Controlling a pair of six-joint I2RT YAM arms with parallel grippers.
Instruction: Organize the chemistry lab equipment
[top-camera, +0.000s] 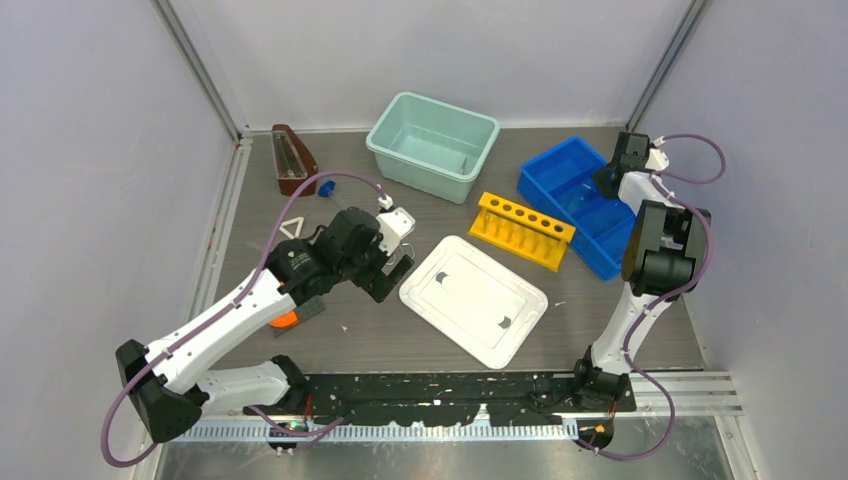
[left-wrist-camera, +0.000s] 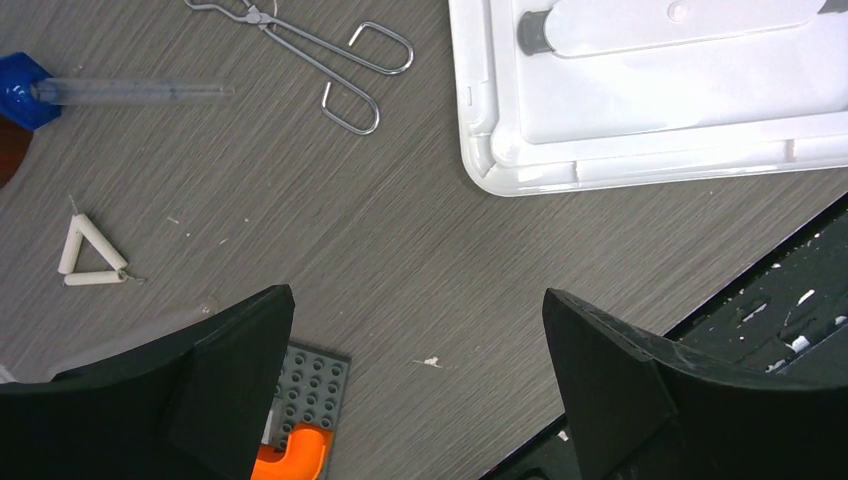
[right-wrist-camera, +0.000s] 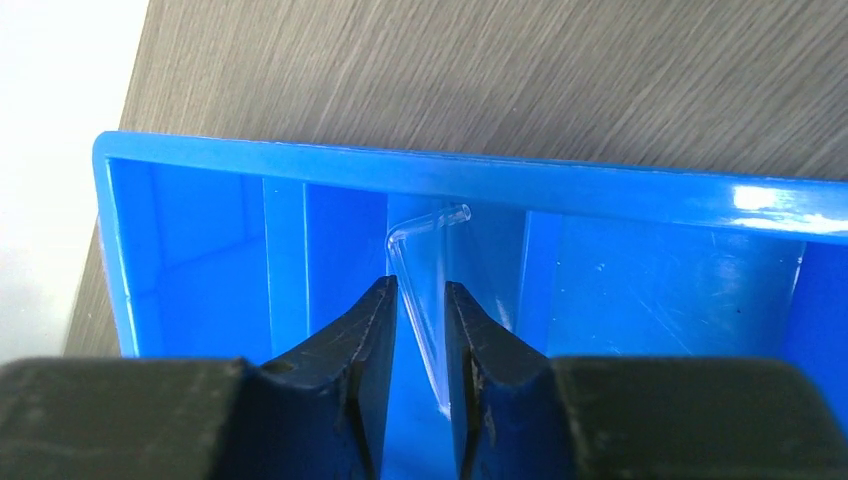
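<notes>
Stand (top-camera: 292, 160): brown and wedge-shaped, at the far left of the table (top-camera: 570, 340), just beside the knob.
Triangle (left-wrist-camera: 90, 255): white, lying flat on the table, apart from the other loose items.
Knob (left-wrist-camera: 20, 90): blue, fixed on the end of a clear tube (left-wrist-camera: 135, 91) that lies flat and points toward the tongs.
Tongs (left-wrist-camera: 300, 42): silver wire, flat on the table between the tube and the lid, with both handle loops on the lid side; they touch nothing.
Grey plate (left-wrist-camera: 315, 380): studded, with an orange piece (left-wrist-camera: 290, 462) at its near edge; it is partly hidden behind a left finger.
Left gripper (left-wrist-camera: 418, 300): jaws spread wide with nothing between them, over bare table between the triangle and the lid.
Teal bin (top-camera: 432, 145): at the far edge, near the middle.
Lid (top-camera: 473, 298): white, flat, in the middle of the table, with two grey latches.
Rack (top-camera: 522, 230): yellow, with a row of holes, between the lid and the blue bin.
Blue bin (right-wrist-camera: 600, 185): at the far right, split into compartments.
Right gripper (right-wrist-camera: 420, 283): reaching down into the blue bin, jaws a little apart, with a gap wider than the rod.
Rod (right-wrist-camera: 408, 280): clear glass, bent at the top, standing slanted in that gap inside a compartment between two dividers. I cannot tell whether a pad touches it.
</notes>
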